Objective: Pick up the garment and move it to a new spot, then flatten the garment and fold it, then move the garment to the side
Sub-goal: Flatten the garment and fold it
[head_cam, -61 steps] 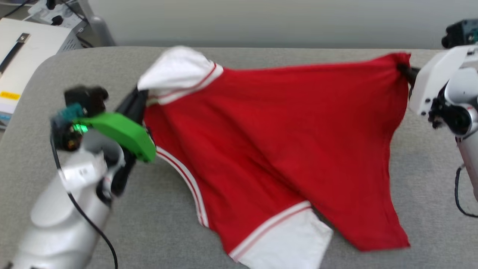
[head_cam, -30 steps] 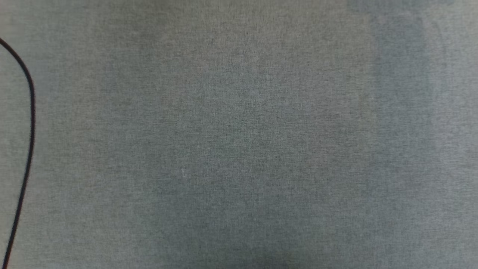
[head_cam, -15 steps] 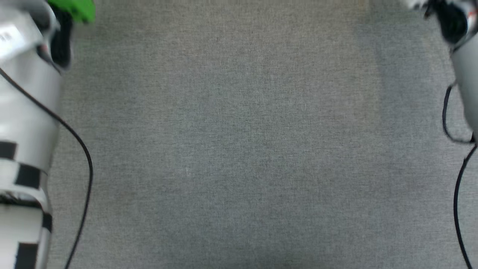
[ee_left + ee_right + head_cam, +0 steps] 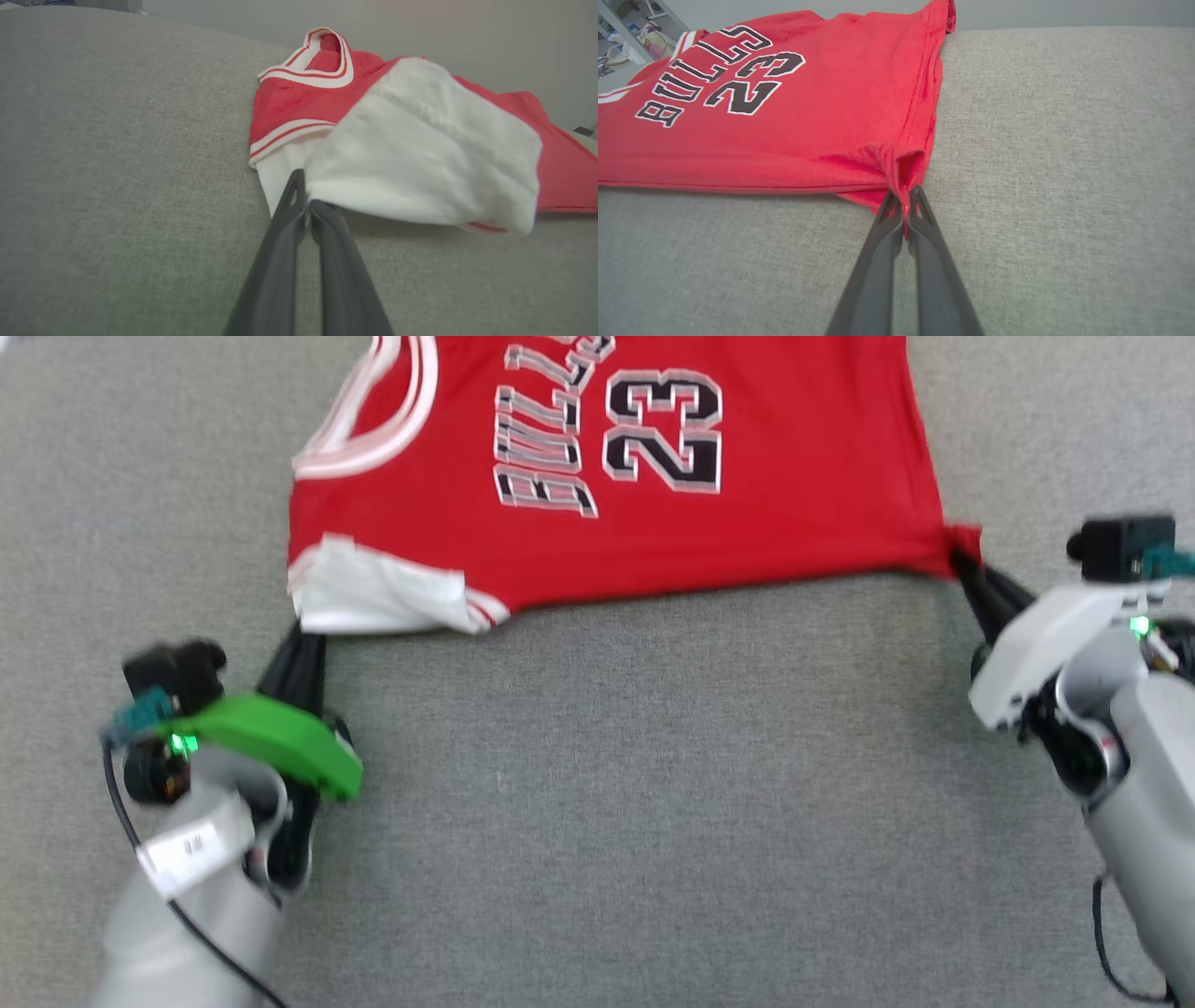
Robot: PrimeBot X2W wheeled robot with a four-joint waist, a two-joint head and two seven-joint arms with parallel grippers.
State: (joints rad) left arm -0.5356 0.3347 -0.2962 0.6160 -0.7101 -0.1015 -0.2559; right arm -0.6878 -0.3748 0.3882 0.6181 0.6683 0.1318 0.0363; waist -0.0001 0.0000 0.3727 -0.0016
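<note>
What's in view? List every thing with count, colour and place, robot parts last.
garment: one, red with white sleeves and black lettering, spread front-up on the far part of the surface.
surface: one, grey fabric, under everything.
wall: one, pale grey, beyond the surface.
left pincer: one, dark with green housing, lower left, shut on the white sleeve.
right pincer: one, dark with white housing, right side, shut on the red hem corner.

even soft light, faint shadows, slight blur in head view
</note>
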